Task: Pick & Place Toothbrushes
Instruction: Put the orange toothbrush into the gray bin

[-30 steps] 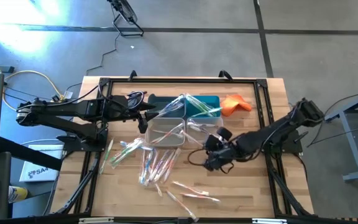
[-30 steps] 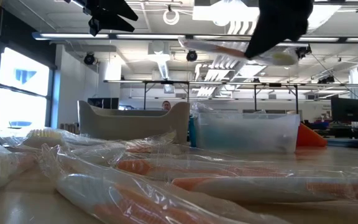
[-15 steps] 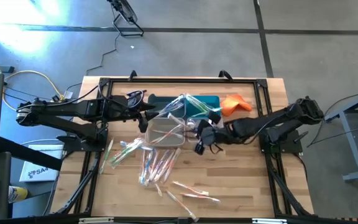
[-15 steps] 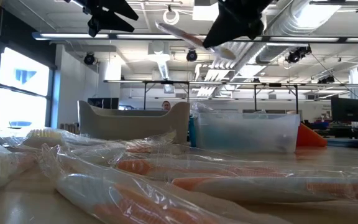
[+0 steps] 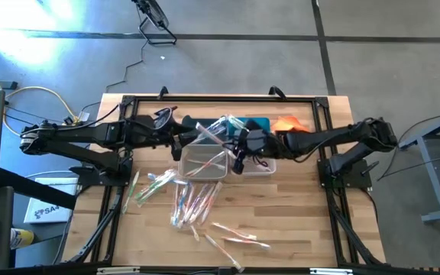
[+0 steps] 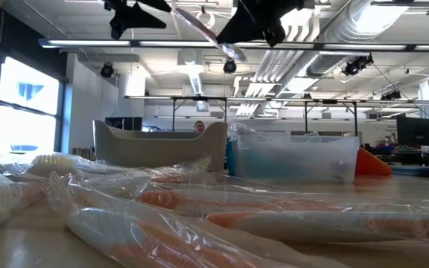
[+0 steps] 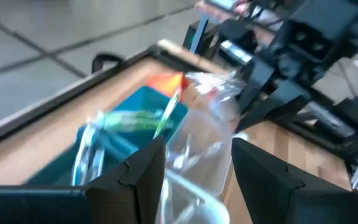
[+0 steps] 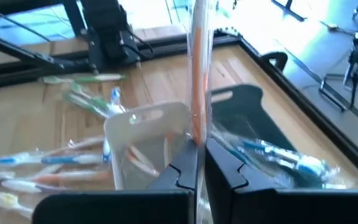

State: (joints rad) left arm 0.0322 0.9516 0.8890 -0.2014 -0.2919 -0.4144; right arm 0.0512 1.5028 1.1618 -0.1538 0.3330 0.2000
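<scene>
My right hand (image 5: 239, 149) has swung in from the table's right side, where it hung low over the wood a second ago, and now sits above the bins at the table's centre. It is clenched on one wrapped toothbrush (image 8: 199, 74) with an orange-red handle; in the right wrist view the wrapper rises straight up from between my two fingers (image 8: 182, 171). In the low view that same toothbrush (image 6: 208, 31) hangs slanted high above the table, under the dark shape of the hand, further left than half a second ago.

My left hand (image 5: 176, 139) waits just across from it, over the back left corner of the clear bin (image 5: 203, 160), fingers (image 7: 143, 171) spread apart and grasping nothing. It has risen and turned slightly over the last second. The two hands are near each other but not touching.

Below them: the clear bin with a few toothbrushes in it, a teal bin (image 5: 260, 124) behind it with green and blue-handled ones poking out, and an orange cloth (image 5: 290, 124) just beside the teal bin, now partly covered by my right arm.

The loose toothbrushes (image 5: 193, 200) lie scattered on the table (image 5: 304, 229) in front of the bins, as before; a smaller cluster (image 5: 235, 237) sits nearer the front edge.
</scene>
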